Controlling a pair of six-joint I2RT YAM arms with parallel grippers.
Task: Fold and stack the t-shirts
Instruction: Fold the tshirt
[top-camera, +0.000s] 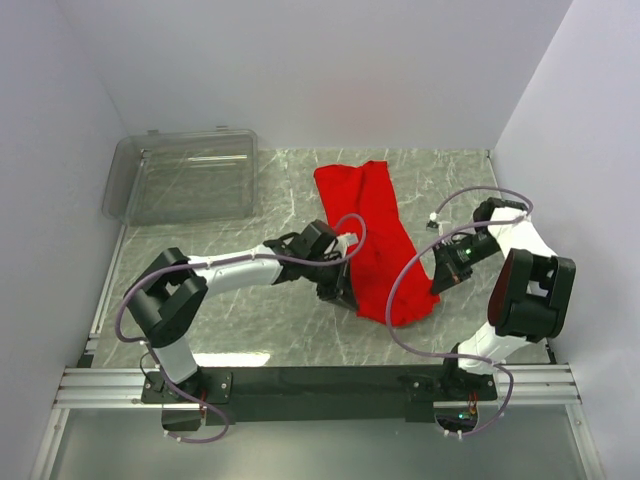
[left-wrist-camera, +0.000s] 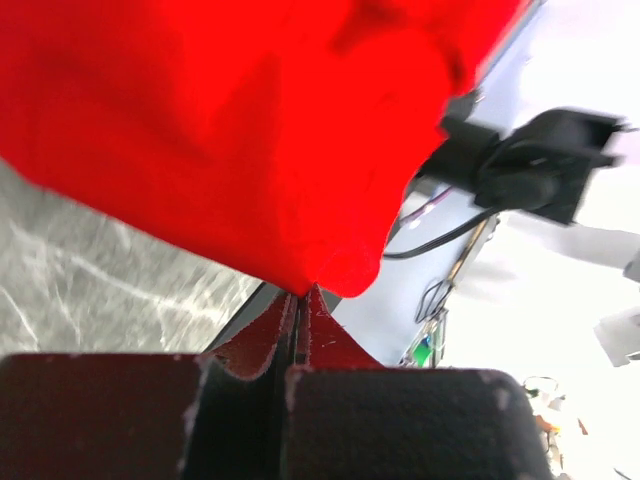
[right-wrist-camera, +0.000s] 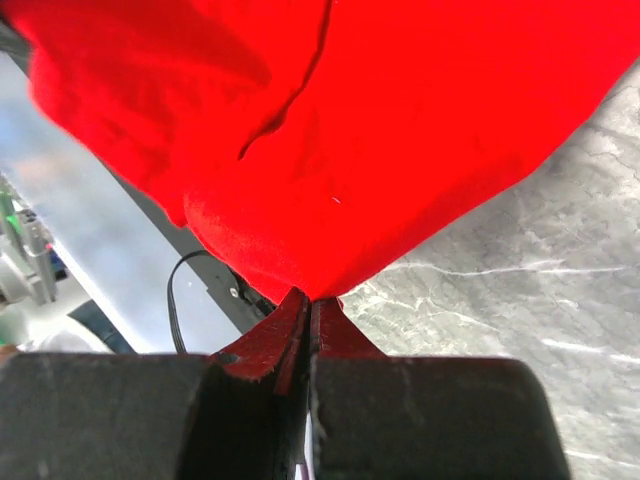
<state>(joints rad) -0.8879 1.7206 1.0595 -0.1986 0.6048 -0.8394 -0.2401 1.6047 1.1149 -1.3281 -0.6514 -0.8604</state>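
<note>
Marble tabletop (top-camera: 250, 330) carries a clear bin (top-camera: 185, 185); left hand (left-wrist-camera: 300, 296) and right hand (right-wrist-camera: 308, 299) clench the t-shirt (top-camera: 365, 215).

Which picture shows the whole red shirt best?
The top view: the shirt shows nearly whole, a long crumpled strip. The wrist views are too close: just red cloth pinched by the left gripper and the right gripper.

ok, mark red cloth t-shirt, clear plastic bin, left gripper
red cloth t-shirt (top-camera: 362, 205), top view, mid cloth.
clear plastic bin (top-camera: 185, 185), top view, bare floor.
left gripper (left-wrist-camera: 302, 293), left wrist view, between shut fingertips.
</note>
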